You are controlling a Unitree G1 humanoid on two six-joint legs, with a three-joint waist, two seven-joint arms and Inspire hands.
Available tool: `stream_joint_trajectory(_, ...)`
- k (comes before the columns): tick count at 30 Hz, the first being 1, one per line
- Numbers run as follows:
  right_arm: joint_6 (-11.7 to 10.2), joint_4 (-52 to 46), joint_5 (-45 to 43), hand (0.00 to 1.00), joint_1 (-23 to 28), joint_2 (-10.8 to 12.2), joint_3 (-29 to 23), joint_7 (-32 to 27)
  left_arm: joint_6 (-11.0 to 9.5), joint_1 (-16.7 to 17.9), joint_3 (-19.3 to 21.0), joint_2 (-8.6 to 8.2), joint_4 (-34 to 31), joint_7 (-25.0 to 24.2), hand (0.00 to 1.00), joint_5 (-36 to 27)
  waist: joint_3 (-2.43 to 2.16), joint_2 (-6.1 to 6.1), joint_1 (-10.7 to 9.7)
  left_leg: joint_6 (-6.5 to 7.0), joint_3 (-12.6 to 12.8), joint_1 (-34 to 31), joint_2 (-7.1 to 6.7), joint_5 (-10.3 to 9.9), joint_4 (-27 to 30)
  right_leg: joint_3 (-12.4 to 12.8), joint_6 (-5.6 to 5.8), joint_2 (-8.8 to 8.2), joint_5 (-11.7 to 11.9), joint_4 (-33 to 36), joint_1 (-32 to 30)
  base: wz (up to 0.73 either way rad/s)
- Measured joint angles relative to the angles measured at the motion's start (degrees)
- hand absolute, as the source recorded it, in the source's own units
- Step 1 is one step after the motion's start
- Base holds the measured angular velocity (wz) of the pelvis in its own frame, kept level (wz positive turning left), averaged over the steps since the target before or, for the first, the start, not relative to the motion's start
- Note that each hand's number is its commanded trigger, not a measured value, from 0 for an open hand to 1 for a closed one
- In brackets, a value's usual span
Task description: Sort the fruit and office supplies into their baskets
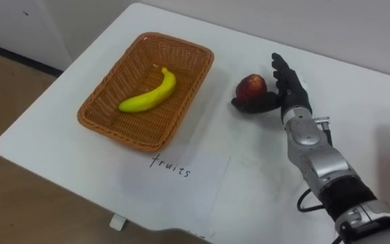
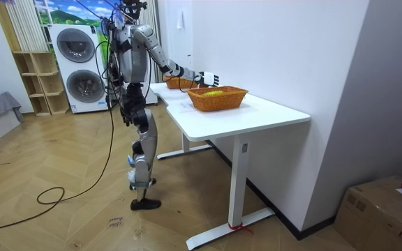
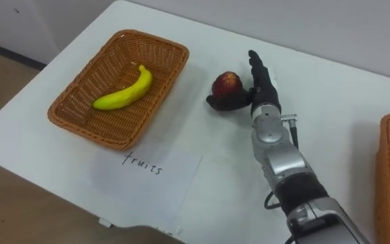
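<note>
The step in hand is picking up the apple, which sits on the counter just beside the fruit basket, on the side away from the banana already lying inside. The right hand touches the apple, fingers straight and spread upright, thumb reaching along its near side, not clamped. Next it likely must close, lift, and carry the apple over the basket's rim.

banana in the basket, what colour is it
Banana is yellow-green; left eye view shows it best.
</note>
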Motion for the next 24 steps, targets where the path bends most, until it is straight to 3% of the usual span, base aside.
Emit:
stream_joint_trajectory(7, 0.0, 0.0, 0.0, 0.0, -0.1, 0.2, 0.0, 0.1, -0.1, 0.0, 0.0, 0.1, 0.0, 0.0, 0.0, -0.9, -0.04, -0.37, 0.0, 0.0, -0.1, -0.7, 0.04, 0.0, 0.4, -0.1, 0.01, -0.06, 0.0, 0.5, -0.7, 0.0)
stream_joint_trajectory(15, 0.0, 0.1, -1.5, 0.0, -0.6, 0.3, 0.0, 0.1, -0.4, 0.0, -0.1, 0.43, 0.1, 0.0, 0.0, -0.8, 0.27, -1.71, 0.2, 0.01, -0.1, -2.2, 0.07, 0.0, 1.1, -0.3, -0.16, -0.04, 0.2, 0.8, -2.0, 0.0)
stream_joint_trajectory(24, -1.2, 1.9, -8.1, 0.0, -1.1, 0.5, 0.0, 0.7, -0.6, -0.1, -0.1, 0.56, 0.1, 0.0, 0.0, -1.0, 0.41, -1.49, 0.2, 0.01, -0.1, -2.7, 0.09, 0.0, 1.0, -0.5, -0.15, -0.04, 0.3, 0.8, -2.4, 0.0)
